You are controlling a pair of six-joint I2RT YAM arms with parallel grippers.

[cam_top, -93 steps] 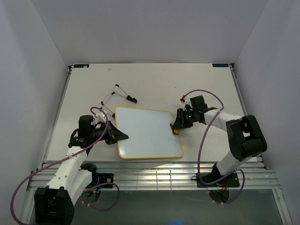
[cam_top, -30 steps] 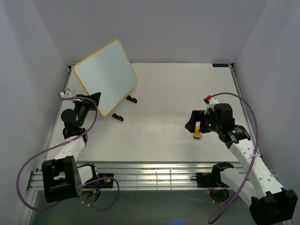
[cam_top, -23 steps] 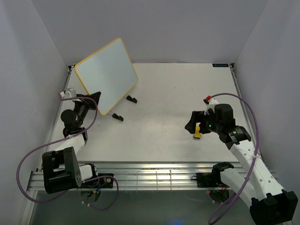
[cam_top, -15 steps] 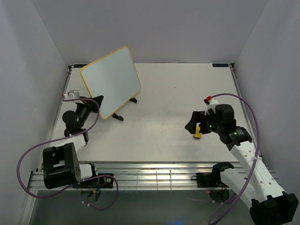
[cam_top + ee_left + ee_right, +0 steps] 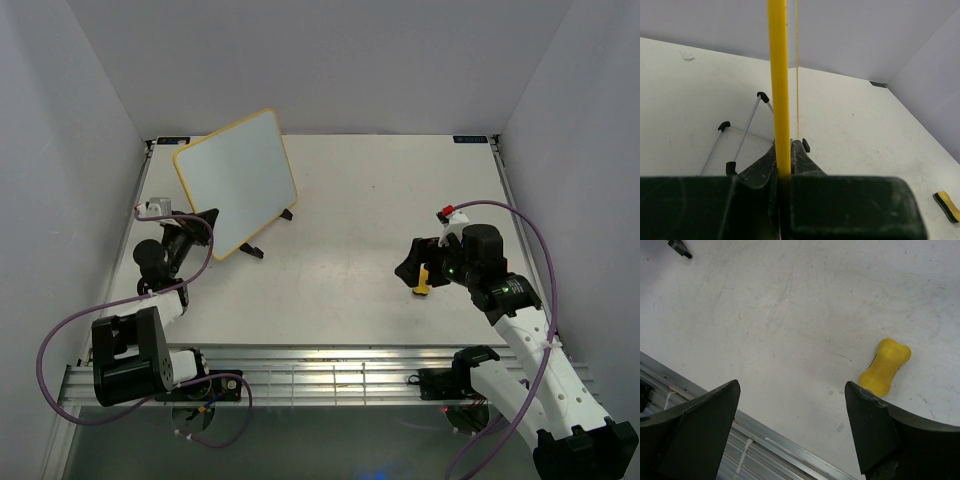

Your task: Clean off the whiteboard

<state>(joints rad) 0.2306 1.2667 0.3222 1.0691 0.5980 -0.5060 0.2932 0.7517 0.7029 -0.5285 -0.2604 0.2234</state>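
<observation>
**Two arms, one blank-looking board: standing it up**

Both arms are apart, each on its own side of the worktop (image 5: pixel 380 190). The left gripper (image 5: pixel 785 170) is clamped tight on the thin yellow frame of the whiteboard (image 5: pixel 237 175), holding it tilted up on edge at the far left. Its white face shows no marks from above. The black feet of a separate wire stand (image 5: pixel 255 252) sit under the board's lower edge, on the worktop.

The right gripper (image 5: pixel 792 412) hangs with its jaws spread wide and nothing in them. The yellow eraser (image 5: pixel 885 367) lies on the worktop below it, toward one finger.

By my reading the wiping is done, and the step in hand is setting the board on its wire stand. Next, the left arm should lower it until it rests on the stand, then let go slowly so it does not tip.
</observation>
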